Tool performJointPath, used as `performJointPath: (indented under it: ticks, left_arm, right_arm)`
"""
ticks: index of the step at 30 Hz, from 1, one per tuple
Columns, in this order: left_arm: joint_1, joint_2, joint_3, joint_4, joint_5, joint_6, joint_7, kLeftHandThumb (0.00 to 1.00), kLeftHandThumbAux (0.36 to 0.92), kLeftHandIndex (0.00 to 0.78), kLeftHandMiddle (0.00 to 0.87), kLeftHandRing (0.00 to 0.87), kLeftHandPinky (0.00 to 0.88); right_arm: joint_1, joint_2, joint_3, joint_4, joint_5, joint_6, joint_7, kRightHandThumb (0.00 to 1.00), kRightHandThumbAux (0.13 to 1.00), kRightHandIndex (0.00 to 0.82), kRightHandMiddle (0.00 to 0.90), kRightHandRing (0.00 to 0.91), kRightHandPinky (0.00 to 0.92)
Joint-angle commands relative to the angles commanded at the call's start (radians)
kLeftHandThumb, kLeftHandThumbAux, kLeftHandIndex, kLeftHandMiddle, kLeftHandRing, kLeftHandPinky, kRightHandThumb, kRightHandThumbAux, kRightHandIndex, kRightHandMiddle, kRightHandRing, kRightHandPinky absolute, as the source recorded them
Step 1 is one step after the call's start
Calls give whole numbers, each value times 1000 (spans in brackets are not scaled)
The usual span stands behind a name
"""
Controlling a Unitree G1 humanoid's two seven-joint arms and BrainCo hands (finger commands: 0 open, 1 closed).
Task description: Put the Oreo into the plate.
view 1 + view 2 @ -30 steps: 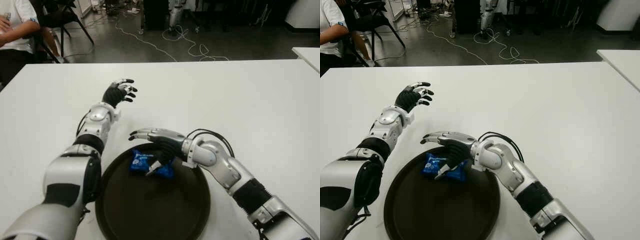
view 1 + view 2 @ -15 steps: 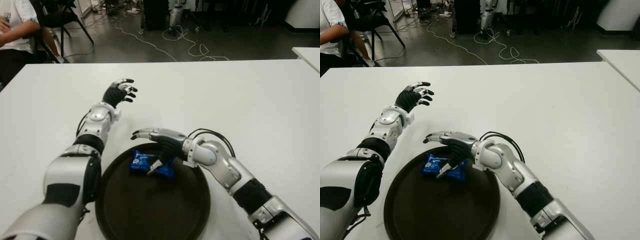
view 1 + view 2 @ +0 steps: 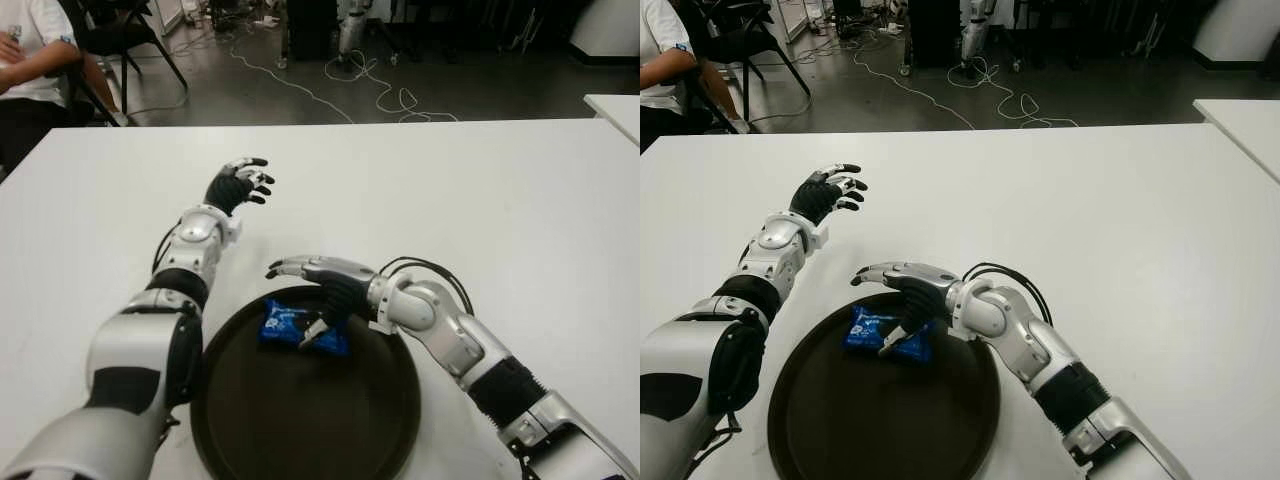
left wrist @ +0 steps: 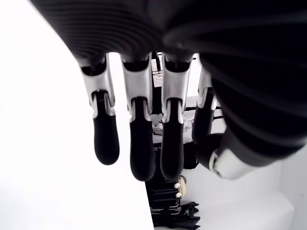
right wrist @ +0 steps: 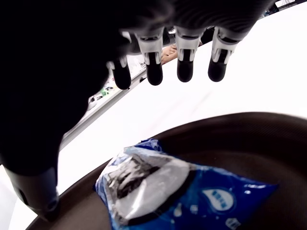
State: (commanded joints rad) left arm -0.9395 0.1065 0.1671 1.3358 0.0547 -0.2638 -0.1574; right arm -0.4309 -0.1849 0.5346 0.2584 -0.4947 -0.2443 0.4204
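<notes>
Oreo: blue foil Oreo packet (image 3: pixel 303 328) lies inside the round dark brown plate (image 3: pixel 300 420), near its far rim.
Right robot hand (image 3: pixel 318 290): fingers spread above packet, holding nothing, apparently released.
Left robot hand (image 3: pixel 238 184): relaxed, empty, over the white surface (image 3: pixel 480 200), clear of the work.

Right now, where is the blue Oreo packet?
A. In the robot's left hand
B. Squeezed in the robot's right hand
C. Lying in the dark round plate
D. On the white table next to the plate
C. The Oreo packet lies in the plate, and the right hand just above it has its fingers spread, holding nothing.
</notes>
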Motion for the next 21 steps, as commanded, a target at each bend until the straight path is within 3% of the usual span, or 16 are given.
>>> performJointPath:
  ticks: [11, 21]
  left_arm:
    - [1, -1, 3, 0, -2, -5, -7, 62, 638, 291, 462, 485, 460]
    - [0, -4, 8, 1, -5, 3, -4, 57, 648, 277, 445, 468, 468]
  right_arm:
    - [5, -30, 0, -63, 54, -20, 74, 0, 747, 0, 40, 16, 22]
    - [-33, -47, 5, -38, 54, -80, 97, 0, 689, 11, 60, 32, 17]
